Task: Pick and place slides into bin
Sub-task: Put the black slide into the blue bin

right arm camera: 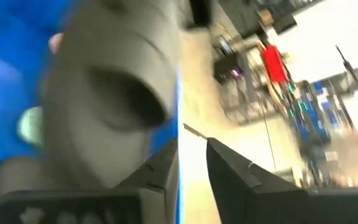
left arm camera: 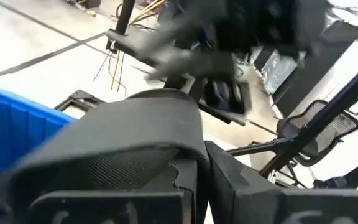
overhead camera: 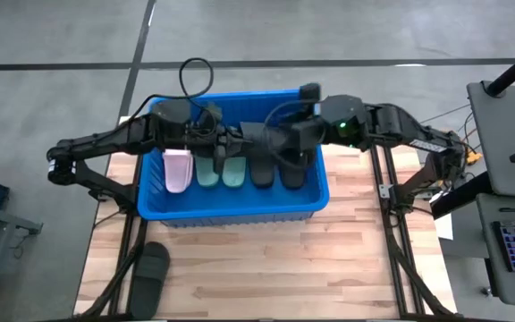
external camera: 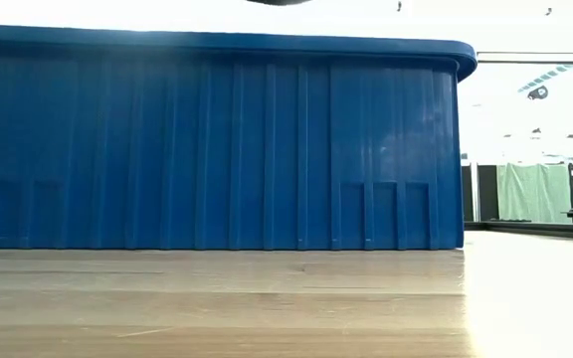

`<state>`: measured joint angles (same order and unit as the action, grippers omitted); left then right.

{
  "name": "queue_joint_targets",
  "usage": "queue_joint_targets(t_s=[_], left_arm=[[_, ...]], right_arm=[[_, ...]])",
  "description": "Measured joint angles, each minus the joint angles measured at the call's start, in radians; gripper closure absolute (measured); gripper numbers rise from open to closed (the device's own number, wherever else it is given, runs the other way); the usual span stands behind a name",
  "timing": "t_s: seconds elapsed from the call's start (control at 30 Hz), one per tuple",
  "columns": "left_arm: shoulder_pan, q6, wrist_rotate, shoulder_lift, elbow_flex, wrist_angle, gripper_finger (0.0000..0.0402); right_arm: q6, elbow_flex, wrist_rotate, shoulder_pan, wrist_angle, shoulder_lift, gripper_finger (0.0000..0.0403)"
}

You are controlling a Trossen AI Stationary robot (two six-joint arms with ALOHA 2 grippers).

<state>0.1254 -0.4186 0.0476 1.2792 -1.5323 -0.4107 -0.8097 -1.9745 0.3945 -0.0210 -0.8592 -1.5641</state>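
Above the blue bin (overhead camera: 232,210), a black slide (overhead camera: 256,140) is clamped by the left gripper (overhead camera: 231,141) while being handed from the loosening right gripper (overhead camera: 280,143); lowering it in is needed next.

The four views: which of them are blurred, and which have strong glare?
High view: sharp, evenly lit. Low view: the bin is crisp, but the room beyond it is washed out white. Left wrist view: the black slide is fairly clear, the background smeared. Right wrist view: motion blur throughout.
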Motion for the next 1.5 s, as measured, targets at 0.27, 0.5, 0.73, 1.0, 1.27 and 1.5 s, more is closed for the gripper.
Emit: queue_joint_targets(t_s=[0.27,0.5,0.73,1.0,1.27,1.5], left_arm=[[0.006,0.27,-0.003,0.003,0.0,-0.068,0.0401],[0.013,0.515,0.054,0.111,0.002,-0.103,0.0401],[0.019,0.635,0.16,0.241,0.002,-0.087,0.0401],[0.025,0.6,0.186,0.33,0.048,0.051,0.0402],[0.03,0.529,0.16,0.231,0.301,0.395,0.0402],[0.03,0.499,0.153,0.235,0.441,0.49,0.0402]], right_arm=[[0.256,0.0,0.059,-0.049,0.005,0.079,0.0301],[0.545,0.0,0.063,-0.118,-0.001,0.161,0.0311],[0.661,0.0,0.062,-0.124,-0.051,0.208,0.0321],[0.812,0.001,0.06,-0.124,-0.209,0.21,0.0325],[0.854,0.001,0.076,-0.124,-0.244,0.208,0.0323],[0.817,0.001,0.12,-0.124,-0.244,0.207,0.0334]])
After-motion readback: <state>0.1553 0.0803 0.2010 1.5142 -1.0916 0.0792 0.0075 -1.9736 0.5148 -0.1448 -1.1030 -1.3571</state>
